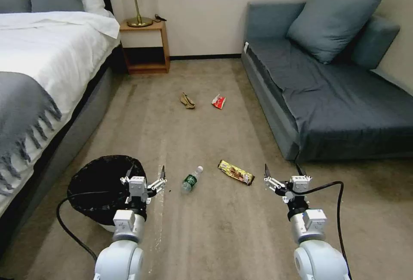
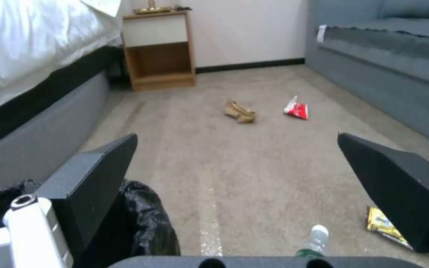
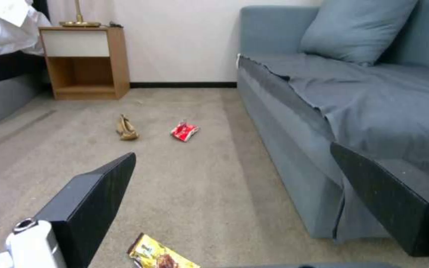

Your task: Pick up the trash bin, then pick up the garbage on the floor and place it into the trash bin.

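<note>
From the head camera, both pincers hang wide open and empty over the carpet [image 1: 215, 237]: the left gripper [image 1: 146, 176] sits over the trash bin [image 1: 97, 189] rim at about 7 o'clock, the right gripper [image 1: 282, 172] at 5 o'clock, with the bottle [image 1: 191, 180] and gold snack wrapper [image 1: 235, 172] lying between them. The left wrist camera shows spread fingers [image 2: 100, 175] touching nothing, black bag beside one, tan scrap [image 2: 239, 112] and red-and-white wrapper [image 2: 296, 109] off toward 12 near the nightstand [image 2: 159, 50]. The right wrist camera has its fingers [image 3: 95, 193] just as wide apart, sofa [image 3: 353, 111] alongside.
</note>
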Tool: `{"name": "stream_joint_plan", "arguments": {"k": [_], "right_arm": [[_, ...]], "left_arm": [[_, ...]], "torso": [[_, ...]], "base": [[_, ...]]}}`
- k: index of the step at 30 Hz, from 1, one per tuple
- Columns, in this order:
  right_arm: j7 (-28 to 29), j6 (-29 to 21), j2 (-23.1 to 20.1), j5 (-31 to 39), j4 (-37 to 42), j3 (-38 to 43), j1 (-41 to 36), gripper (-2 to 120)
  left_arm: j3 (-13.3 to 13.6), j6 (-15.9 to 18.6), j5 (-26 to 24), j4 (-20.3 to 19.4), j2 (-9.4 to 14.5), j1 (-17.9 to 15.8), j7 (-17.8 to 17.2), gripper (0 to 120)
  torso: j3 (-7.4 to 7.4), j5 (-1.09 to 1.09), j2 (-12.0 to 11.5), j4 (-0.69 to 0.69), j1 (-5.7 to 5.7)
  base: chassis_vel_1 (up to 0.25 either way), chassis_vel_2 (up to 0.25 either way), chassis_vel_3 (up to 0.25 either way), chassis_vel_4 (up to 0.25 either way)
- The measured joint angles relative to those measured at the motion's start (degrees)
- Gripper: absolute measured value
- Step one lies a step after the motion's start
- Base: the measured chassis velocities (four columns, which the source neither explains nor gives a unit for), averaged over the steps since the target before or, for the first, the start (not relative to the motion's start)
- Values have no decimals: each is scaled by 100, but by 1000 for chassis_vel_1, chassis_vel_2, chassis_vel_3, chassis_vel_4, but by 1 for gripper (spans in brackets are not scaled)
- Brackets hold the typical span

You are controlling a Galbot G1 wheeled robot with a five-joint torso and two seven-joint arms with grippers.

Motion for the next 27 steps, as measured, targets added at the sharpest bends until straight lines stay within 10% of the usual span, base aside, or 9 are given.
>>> {"name": "stream_joint_plan", "arguments": {"k": [27], "right_arm": [[0,0,0,0,0,0,0,100]], "left_arm": [[0,0,0,0,0,0,0,100]], "torso": [[0,0,0,0,0]], "base": [[0,0,0,0]]}}
